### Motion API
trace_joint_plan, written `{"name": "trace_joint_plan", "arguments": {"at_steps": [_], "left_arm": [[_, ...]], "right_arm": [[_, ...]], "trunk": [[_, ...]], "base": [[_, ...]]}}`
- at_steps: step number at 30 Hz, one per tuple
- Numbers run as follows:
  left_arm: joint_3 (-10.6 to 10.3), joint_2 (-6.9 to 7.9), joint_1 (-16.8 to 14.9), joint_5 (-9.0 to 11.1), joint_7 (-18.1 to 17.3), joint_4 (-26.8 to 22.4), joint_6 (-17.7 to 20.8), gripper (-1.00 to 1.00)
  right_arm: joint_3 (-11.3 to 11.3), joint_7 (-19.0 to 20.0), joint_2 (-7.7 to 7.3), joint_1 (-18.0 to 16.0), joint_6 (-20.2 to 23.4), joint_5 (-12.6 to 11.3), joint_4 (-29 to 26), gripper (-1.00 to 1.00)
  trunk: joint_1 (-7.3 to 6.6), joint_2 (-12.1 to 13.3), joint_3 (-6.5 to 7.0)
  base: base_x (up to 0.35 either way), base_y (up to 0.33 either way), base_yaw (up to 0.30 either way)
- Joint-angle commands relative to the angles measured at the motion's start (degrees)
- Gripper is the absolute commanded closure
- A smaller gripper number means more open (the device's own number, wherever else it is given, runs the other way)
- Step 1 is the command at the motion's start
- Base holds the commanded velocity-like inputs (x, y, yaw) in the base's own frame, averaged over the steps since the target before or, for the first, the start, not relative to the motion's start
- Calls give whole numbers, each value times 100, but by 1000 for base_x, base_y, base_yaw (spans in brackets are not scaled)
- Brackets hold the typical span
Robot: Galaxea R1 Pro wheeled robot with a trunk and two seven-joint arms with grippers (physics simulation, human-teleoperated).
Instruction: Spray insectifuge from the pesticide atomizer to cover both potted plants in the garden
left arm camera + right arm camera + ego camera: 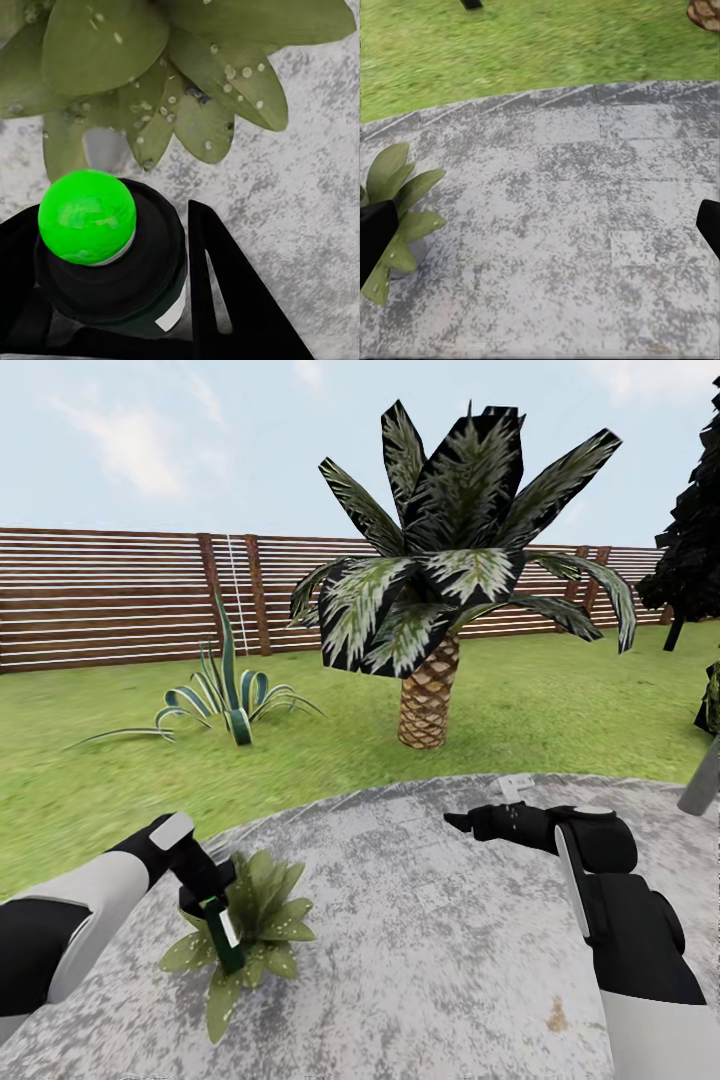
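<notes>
Your left gripper (pixel 215 905) clamps the atomizer (pixel 224 932) mid-body over the plant (pixel 262 920); probably light, slick plastic. Right gripper (pixel 470 822) open, empty.

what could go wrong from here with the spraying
1. The left gripper holds the pesticide atomizer very close over the potted plant; it could bump the leaves.
2. White specks of insectifuge dot only some leaves, so coverage may stay patchy.
3. A second potted plant is not in sight here.

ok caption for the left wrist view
Left gripper holding the atomizer over a potted plant dotted with white specks.
</notes>
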Motion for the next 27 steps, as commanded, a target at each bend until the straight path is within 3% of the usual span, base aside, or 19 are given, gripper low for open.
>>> {"name": "trace_joint_plan", "arguments": {"at_steps": [1, 22, 25, 27], "left_arm": [[-29, 4, 3, 64, 60, -13, 17, 100], [-23, 56, 35, 51, 91, -17, 17, 100], [-20, 21, 41, 55, 104, -20, 17, 100], [-22, -86, 123, 59, 110, -28, 17, 100]], "right_arm": [[-3, 59, 0, -4, 16, 60, -5, -100], [-1, 59, 0, -4, 16, 88, -54, -100], [-2, 55, 0, -4, 16, 93, -55, -100], [-2, 52, 0, -4, 16, 107, -51, -100]], "trunk": [[-3, -3, -6], [-3, -3, -6], [-3, -3, -6], [-3, -3, -6]], "base": [[-270, 0, 0], [-29, 0, 29], [0, -115, 78], [0, -292, 17]]}}
